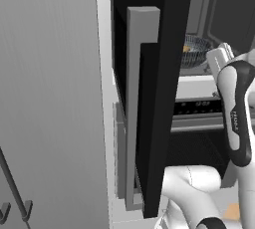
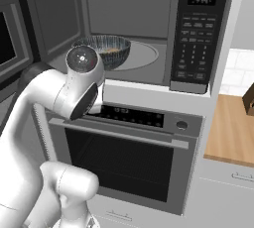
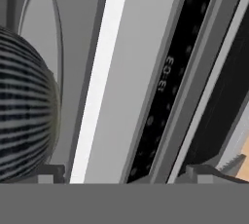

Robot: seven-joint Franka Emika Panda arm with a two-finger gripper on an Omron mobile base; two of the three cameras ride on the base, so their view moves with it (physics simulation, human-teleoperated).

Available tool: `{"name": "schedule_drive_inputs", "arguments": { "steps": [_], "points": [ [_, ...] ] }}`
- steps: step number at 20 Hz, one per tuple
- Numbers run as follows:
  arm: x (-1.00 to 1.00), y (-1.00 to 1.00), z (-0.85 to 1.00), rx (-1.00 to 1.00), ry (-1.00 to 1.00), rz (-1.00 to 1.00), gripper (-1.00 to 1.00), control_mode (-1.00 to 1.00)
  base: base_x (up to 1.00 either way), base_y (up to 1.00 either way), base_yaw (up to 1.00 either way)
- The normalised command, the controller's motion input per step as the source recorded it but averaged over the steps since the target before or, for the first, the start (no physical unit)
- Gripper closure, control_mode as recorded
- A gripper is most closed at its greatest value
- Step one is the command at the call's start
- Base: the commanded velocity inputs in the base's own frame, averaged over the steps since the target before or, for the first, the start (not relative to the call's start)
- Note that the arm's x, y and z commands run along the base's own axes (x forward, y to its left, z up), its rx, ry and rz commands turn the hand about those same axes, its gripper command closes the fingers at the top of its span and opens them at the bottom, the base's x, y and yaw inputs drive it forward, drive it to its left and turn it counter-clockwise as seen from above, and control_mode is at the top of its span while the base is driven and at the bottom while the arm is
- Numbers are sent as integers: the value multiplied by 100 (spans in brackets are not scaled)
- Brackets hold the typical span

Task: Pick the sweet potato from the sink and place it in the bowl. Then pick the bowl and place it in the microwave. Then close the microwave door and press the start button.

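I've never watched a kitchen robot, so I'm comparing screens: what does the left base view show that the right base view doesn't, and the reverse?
Left base view: the large flat black microwave door swung open, seen nearly edge-on, and a broad grey cabinet side.

Right base view: the microwave's black keypad panel with its display and the wooden countertop at right.

Both: the ribbed blue-grey bowl inside the open microwave cavity, something orange in it, and the white robot arm.
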Motion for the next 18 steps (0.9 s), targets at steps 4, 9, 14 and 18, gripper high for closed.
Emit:
{"name": "schedule_drive_inputs", "arguments": {
  "steps": [4, 9, 14, 18],
  "points": [
    [64, 3, 4, 0, 0, 0, -100, -100, 0, 0, 0],
    [35, 0, 17, 0, 0, 0, -100, -100, 0, 0, 0],
    [39, 1, 1, 0, 0, 0, -100, -100, 0, 0, 0],
    [16, 4, 0, 0, 1, 0, -100, -100, 0, 0, 0]
  ]
}}
